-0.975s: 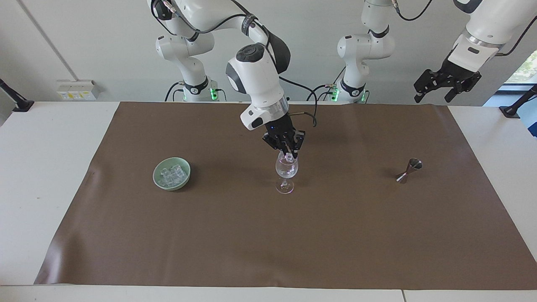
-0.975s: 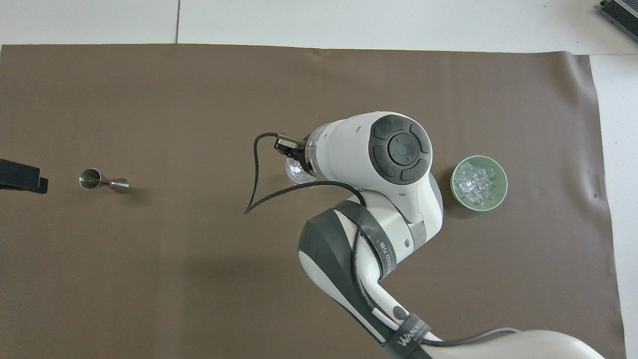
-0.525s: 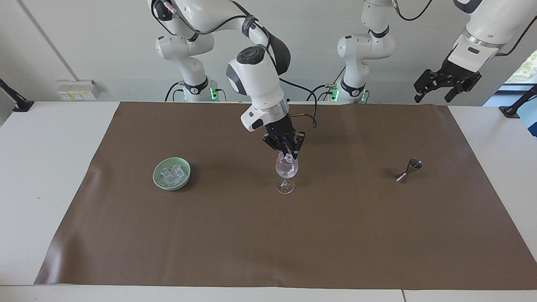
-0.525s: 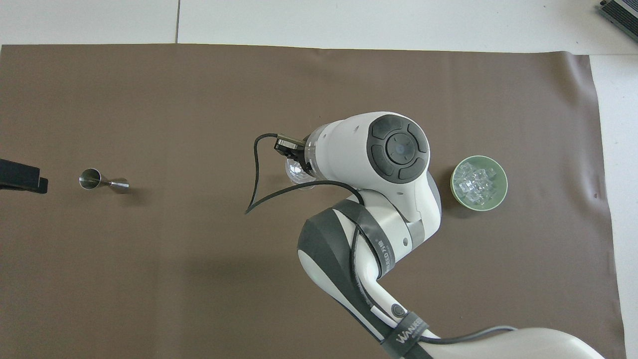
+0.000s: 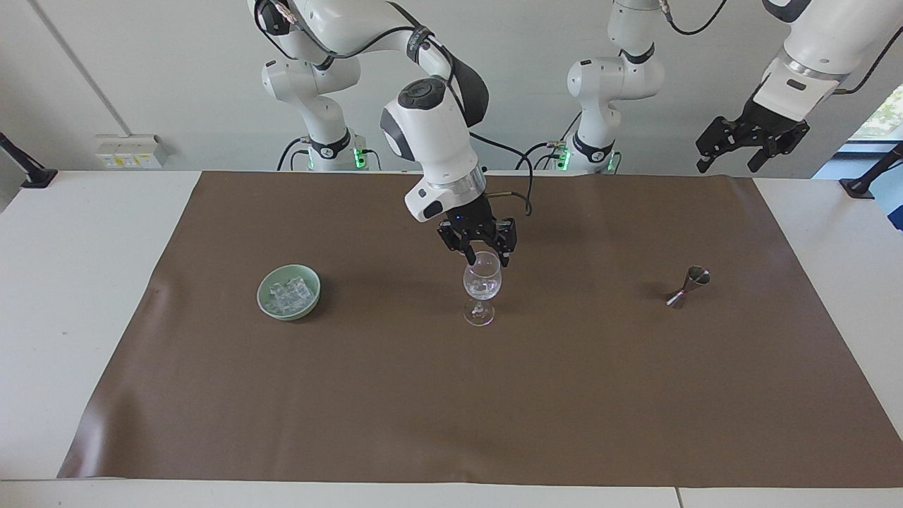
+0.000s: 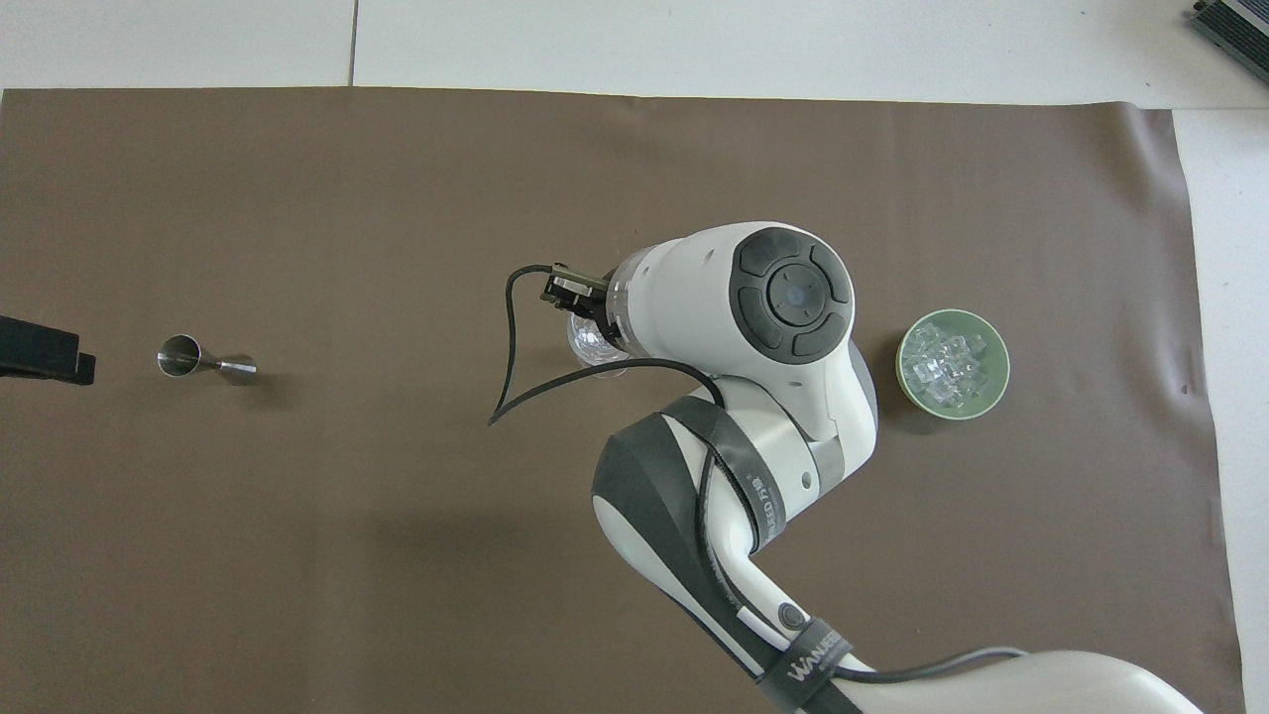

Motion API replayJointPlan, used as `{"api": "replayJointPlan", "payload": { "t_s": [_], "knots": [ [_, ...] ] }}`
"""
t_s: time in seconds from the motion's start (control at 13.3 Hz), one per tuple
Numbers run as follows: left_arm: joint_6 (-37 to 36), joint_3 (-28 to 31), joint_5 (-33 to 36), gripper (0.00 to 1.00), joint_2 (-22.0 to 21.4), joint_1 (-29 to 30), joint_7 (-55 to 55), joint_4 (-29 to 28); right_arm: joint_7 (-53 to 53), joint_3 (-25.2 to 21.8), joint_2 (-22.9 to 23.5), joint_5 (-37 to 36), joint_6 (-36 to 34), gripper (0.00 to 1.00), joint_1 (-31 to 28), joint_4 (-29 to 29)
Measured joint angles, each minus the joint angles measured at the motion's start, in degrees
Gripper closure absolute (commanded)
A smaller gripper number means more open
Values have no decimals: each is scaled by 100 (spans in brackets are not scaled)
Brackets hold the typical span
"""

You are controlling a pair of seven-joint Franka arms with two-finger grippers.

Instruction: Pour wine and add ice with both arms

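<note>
A clear wine glass [image 5: 482, 282] stands mid-mat; part of it shows in the overhead view [image 6: 587, 342] under the right arm's wrist. My right gripper [image 5: 487, 259] hangs just over its rim, fingers spread and empty. An ice cube [image 5: 483, 287] lies inside the glass bowl. More ice [image 5: 288, 295] fills the pale green bowl [image 5: 262, 296] toward the right arm's end; it also shows in the overhead view [image 6: 947, 359]. My left gripper [image 5: 734, 152] waits raised and open above the left arm's end of the table.
A steel jigger [image 5: 688, 286] stands upright on the brown mat [image 5: 353, 395] toward the left arm's end, also seen in the overhead view [image 6: 206, 362]. A black cable [image 6: 506, 387] loops from the right wrist.
The right gripper's fingers have opened and the ice cube they held has dropped into the wine glass. The left arm has not moved.
</note>
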Motion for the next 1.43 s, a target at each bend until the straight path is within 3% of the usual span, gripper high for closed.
{"api": "replayJointPlan", "payload": {
  "t_s": [0.38, 0.6, 0.82, 1.12, 1.43],
  "knots": [
    [0, 0, 0, 0, 0, 0, 0, 0, 0, -39, -61, -21, 5, 0, -7, 104],
    [0, 0, 0, 0, 0, 0, 0, 0, 0, -180, -329, -320, -57, 0, -73, 163],
    [0, 0, 0, 0, 0, 0, 0, 0, -58, -226, -657, -836, -576, 0, -442, 172],
    [0, 0, 0, 0, 0, 0, 0, 0, -820, -242, -1207, -891, -1526, 0, -1096, 175],
    [4, -1, 0, 0, 0, 1, -1, 1, -1108, -249, -1625, -893, -2013, 0, -1507, 176]
  ]
}}
